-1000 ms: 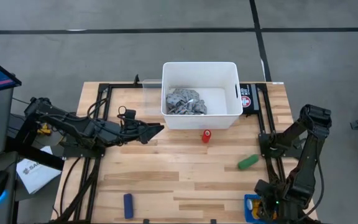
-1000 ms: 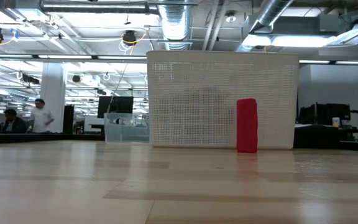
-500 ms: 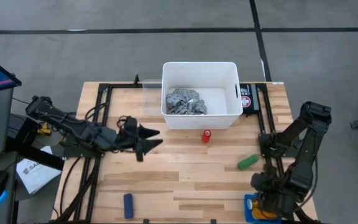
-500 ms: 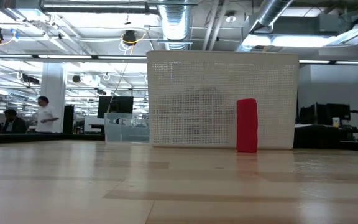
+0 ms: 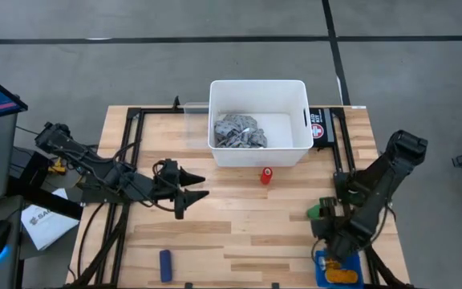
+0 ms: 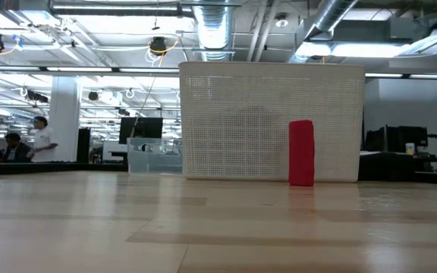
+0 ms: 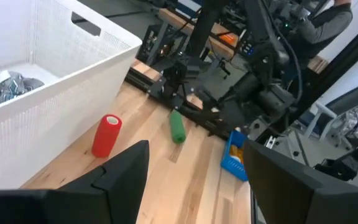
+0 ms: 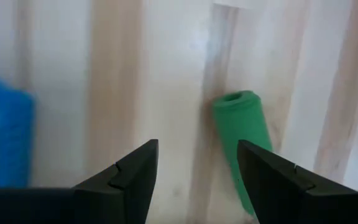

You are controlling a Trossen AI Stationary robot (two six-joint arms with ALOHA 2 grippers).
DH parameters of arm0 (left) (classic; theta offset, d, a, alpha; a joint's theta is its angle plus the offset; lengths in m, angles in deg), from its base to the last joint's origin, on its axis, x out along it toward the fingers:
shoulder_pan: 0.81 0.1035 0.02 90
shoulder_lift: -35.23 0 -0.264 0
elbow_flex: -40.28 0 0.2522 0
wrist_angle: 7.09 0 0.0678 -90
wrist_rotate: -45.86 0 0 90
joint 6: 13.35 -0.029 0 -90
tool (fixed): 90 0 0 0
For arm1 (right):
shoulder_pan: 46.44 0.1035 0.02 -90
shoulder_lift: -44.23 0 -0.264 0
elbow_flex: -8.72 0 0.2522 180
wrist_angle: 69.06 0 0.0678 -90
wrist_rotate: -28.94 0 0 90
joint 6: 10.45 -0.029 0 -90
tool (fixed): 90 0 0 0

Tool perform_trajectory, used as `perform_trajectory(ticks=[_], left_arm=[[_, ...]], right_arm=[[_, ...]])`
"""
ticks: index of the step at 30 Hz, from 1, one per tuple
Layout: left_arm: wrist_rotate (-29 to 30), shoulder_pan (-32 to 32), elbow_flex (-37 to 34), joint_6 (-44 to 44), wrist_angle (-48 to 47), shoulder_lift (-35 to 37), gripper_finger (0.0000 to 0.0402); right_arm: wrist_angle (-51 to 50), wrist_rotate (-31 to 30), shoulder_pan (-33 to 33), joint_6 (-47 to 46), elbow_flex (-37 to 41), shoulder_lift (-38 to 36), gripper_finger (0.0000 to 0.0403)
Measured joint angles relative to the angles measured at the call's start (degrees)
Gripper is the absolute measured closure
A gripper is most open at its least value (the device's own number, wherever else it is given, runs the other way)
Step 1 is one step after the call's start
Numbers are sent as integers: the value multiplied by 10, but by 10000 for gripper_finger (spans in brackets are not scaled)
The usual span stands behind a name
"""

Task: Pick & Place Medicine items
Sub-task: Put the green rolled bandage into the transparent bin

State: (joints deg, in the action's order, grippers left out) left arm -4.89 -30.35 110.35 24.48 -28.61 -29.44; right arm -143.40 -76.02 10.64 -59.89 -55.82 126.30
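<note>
Right gripper [image 8: 194, 180]: mine, fingers spread wide, holding nothing; it hangs low over the table's right side, just beside the green cylinder [image 8: 242, 134].
Left gripper [image 5: 191, 186]: also released and empty, fingers apart; it hovers over the left-centre of the table [image 5: 215, 237], pointing toward the right arm.
Green cylinder: lies on its side on the wood near the right frame rail, partly hidden under my right arm from above.
Red cylinder [image 5: 266, 175]: stands upright just in front of the white bin [image 5: 219, 152], apart from its wall.
Blue cylinder [image 5: 165, 266]: lies near the front-left edge, well apart from both grippers.
Bin contents: only a grey rag [image 5: 239, 131] that I can see; no item visible inside.
Blue box [image 5: 337, 271]: sits at the front-right corner, under my right arm.
Progress: I judge nothing placed yet; three items remain on the table.
Step in hand: likely lining up on the green one for a grasp.
</note>
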Motion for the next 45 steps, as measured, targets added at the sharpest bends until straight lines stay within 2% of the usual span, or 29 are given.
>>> perform_trajectory(ticks=[9, 24, 33, 38, 45], left_arm=[[2, 2, 0, -3, -3, 0, 152], [2, 2, 0, 1, -1, 0, 152], [2, 2, 0, 2, 17, 0, 152], [0, 2, 0, 5, 19, 0, 152], [-1, -1, 0, 4, 17, 0, 152]], right_arm=[[53, 0, -44, -10, 87, 0, 187], [55, -32, -74, 16, 123, 0, 188], [101, -40, -110, 36, 156, 0, 189], [103, -42, -122, 35, 156, 0, 209], [110, -42, -135, 34, 129, 0, 268]])
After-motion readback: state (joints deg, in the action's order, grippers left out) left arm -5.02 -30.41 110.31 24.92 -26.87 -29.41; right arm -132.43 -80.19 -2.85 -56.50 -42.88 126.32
